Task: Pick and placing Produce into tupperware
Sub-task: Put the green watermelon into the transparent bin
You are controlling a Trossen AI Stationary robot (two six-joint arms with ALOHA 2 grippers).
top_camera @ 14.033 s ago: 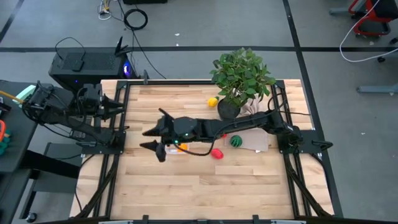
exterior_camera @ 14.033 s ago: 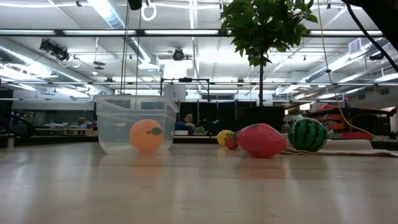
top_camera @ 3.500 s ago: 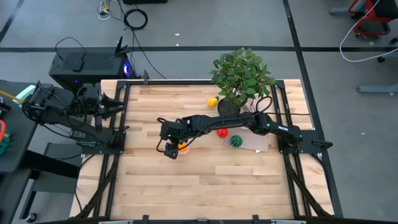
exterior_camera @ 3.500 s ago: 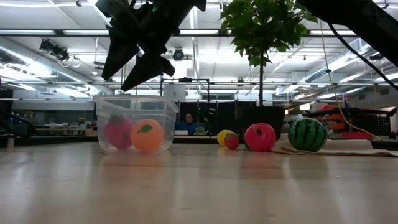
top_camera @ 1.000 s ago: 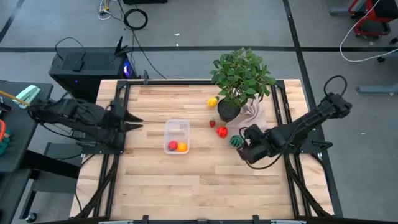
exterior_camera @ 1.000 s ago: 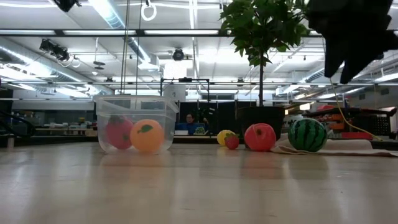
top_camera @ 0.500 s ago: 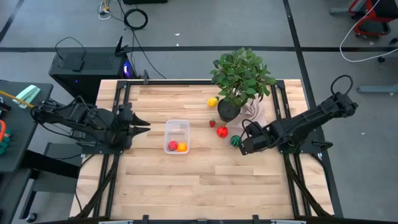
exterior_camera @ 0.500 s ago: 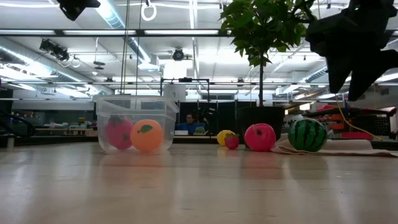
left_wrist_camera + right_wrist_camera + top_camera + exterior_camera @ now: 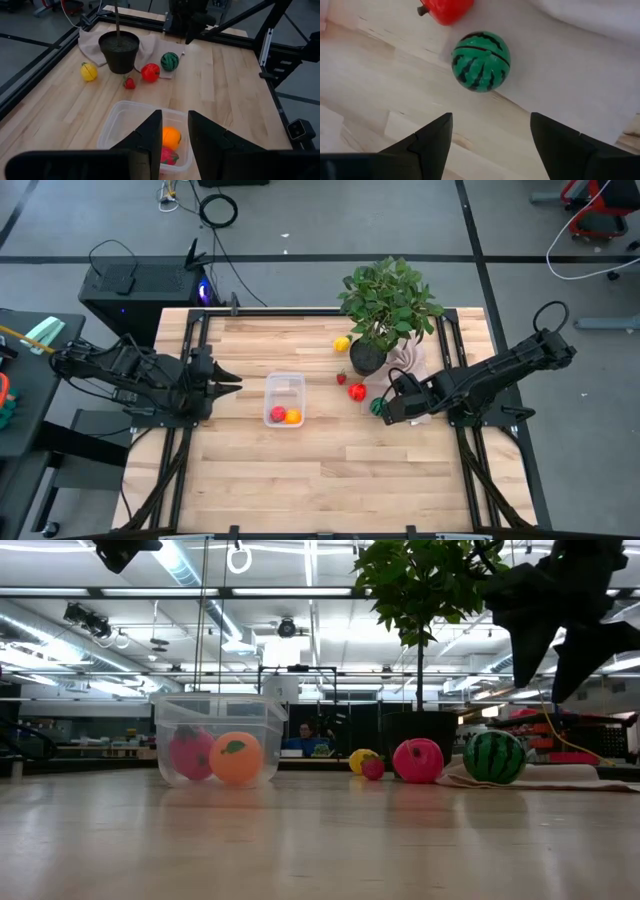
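My right gripper (image 9: 490,132) is hovering with its jaws spread wide and empty just above the small watermelon (image 9: 481,61), which is sitting on the edge of the beige cloth (image 9: 580,75) beside the red apple (image 9: 447,9). My left gripper (image 9: 174,135) is waiting, jaws slightly apart and empty, facing the tupperware (image 9: 284,399), which is sitting mid-surface holding an orange (image 9: 293,417) and a pink fruit (image 9: 277,414).

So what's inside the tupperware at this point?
The tupperware holds two pieces: an orange fruit and a pinkish-red one beside it. In the left wrist view that arm's fingers partly cover the red piece.
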